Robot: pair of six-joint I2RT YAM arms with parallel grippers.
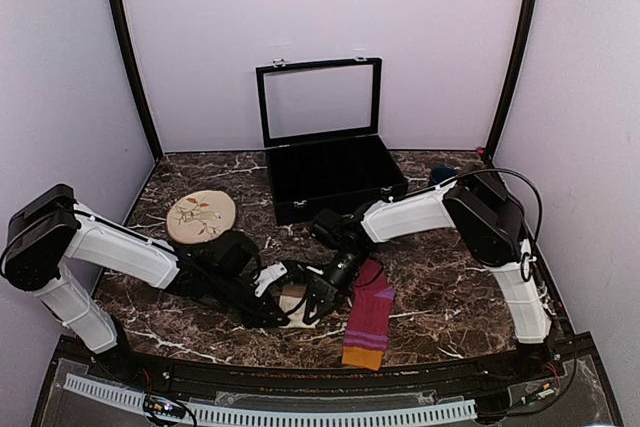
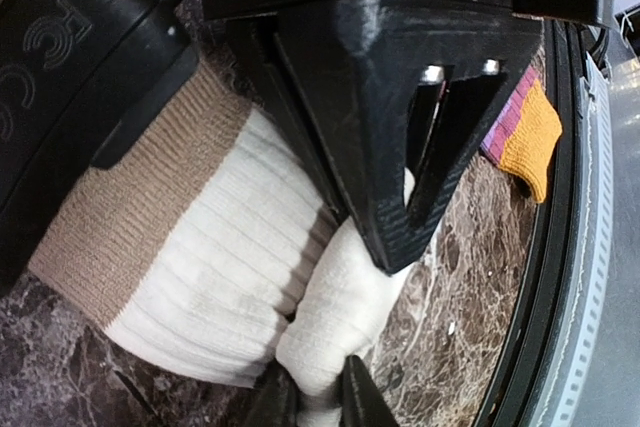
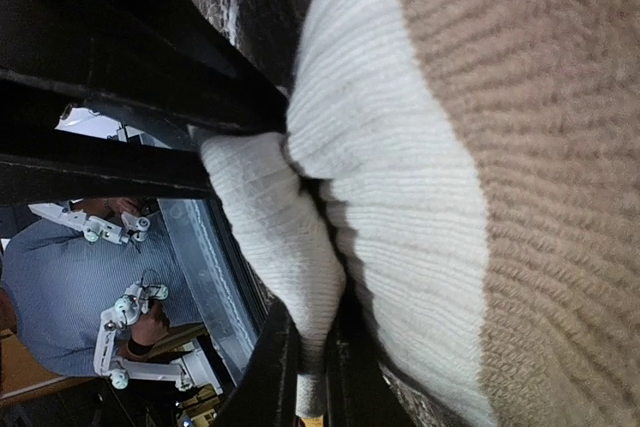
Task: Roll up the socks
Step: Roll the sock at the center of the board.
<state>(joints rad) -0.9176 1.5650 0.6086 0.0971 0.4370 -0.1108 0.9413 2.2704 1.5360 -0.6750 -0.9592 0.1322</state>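
The cream sock [image 1: 293, 305] with brown bands lies bunched near the table's front centre. My left gripper [image 1: 300, 297] is shut on a fold of its cream fabric [image 2: 330, 317], which sits pinched between the fingers [image 2: 360, 397]. My right gripper [image 1: 327, 290] meets it from the other side and is shut on another cream fold [image 3: 290, 247]. Its black body [image 2: 400, 117] hangs over the sock in the left wrist view. The brown band [image 3: 540, 147] fills the right of the right wrist view. The magenta-purple striped sock [image 1: 368, 319] lies flat just to the right, orange cuff [image 2: 530, 137] toward the front edge.
A black case [image 1: 335, 185] with its lid raised stands at the back centre. A round beige floral disc [image 1: 201, 215] lies at the back left. The table's black front rail [image 2: 560, 247] runs close to the socks. A person [image 3: 60, 287] sits beyond that edge.
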